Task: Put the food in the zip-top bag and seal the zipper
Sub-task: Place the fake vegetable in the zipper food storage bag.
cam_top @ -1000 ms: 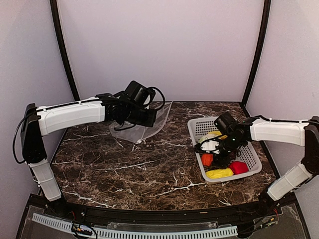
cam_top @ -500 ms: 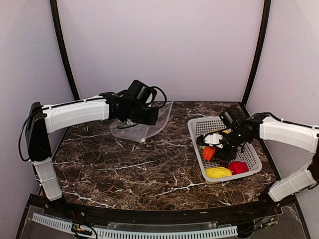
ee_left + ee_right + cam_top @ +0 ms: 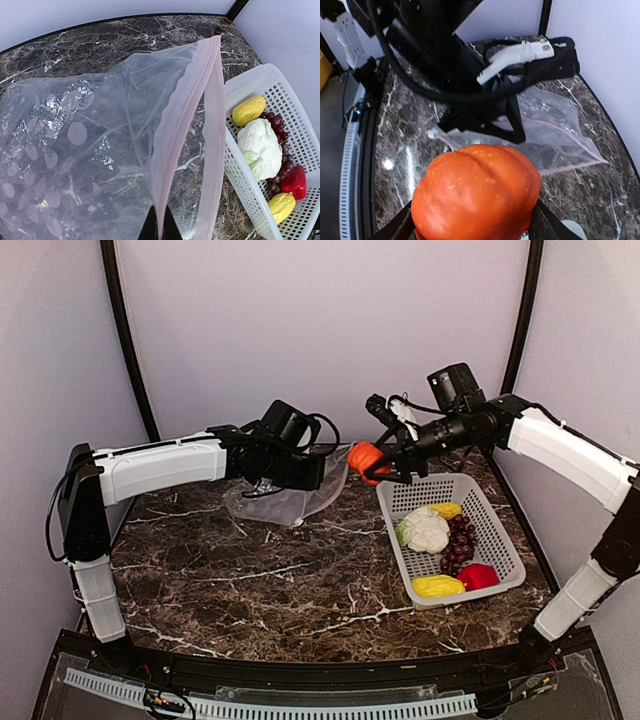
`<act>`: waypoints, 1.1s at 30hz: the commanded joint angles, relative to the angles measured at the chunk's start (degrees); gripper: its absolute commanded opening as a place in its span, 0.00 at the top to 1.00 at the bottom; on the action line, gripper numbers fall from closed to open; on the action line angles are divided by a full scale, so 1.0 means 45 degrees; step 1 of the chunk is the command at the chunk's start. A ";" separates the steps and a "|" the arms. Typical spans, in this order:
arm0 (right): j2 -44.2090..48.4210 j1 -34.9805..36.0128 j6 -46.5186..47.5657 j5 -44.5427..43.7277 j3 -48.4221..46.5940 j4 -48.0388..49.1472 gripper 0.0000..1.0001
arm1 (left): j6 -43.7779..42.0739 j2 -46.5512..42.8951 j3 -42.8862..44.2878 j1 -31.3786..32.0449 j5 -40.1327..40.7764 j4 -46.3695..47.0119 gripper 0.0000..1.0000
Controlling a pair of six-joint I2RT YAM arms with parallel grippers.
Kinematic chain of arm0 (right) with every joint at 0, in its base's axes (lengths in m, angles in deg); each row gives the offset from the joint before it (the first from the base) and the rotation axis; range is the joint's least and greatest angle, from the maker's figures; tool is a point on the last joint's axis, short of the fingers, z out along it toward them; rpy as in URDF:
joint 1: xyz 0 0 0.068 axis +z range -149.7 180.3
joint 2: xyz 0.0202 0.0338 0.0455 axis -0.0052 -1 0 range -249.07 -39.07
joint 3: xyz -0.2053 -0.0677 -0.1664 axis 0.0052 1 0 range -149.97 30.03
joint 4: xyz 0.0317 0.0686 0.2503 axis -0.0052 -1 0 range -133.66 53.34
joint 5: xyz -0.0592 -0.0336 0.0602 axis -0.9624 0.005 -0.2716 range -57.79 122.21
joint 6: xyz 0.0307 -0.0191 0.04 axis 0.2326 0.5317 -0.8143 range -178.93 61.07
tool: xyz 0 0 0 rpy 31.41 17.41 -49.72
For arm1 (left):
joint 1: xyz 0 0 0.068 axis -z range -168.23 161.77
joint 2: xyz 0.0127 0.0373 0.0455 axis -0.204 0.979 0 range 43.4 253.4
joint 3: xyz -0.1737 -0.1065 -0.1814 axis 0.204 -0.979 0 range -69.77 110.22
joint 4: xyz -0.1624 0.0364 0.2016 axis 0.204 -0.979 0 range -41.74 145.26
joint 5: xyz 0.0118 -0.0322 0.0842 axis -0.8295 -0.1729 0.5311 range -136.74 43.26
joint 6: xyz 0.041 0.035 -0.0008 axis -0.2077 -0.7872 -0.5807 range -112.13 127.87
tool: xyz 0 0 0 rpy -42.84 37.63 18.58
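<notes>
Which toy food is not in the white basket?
The round orange toy pumpkin: the right claw holds it in the air; the rest lie in the white plastic basket.

On the tabletop [image 3: 250, 570], the bag [image 3: 285, 498] lies back left, its mouth raised rightward in the left claw [image 3: 322, 472]. The basket [image 3: 398, 498] sits to the right, with the cauliflower [image 3: 427, 530], grapes [image 3: 458, 545], pepper [image 3: 480, 576] and yellow pieces [image 3: 440, 587] in it. The pumpkin [image 3: 362, 455], in the right claw [image 3: 372, 466], hangs between bag and basket.
</notes>
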 commanded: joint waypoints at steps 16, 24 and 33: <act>-0.3003 -0.1397 -0.8282 0.5923 -0.1192 0.3882 0.55 | 0.3025 -0.1925 -0.1440 -0.0054 -0.0545 0.3597 0.99; -0.3794 -0.1478 -0.9808 0.6096 -0.1629 0.4492 0.56 | 0.3304 -0.2224 -0.2049 -0.0035 -0.0767 0.4316 0.99; -0.3869 -0.1469 -1.0451 0.4626 -0.1510 0.4392 0.56 | 0.3363 -0.2650 -0.2640 0.0035 -0.0630 0.4829 0.99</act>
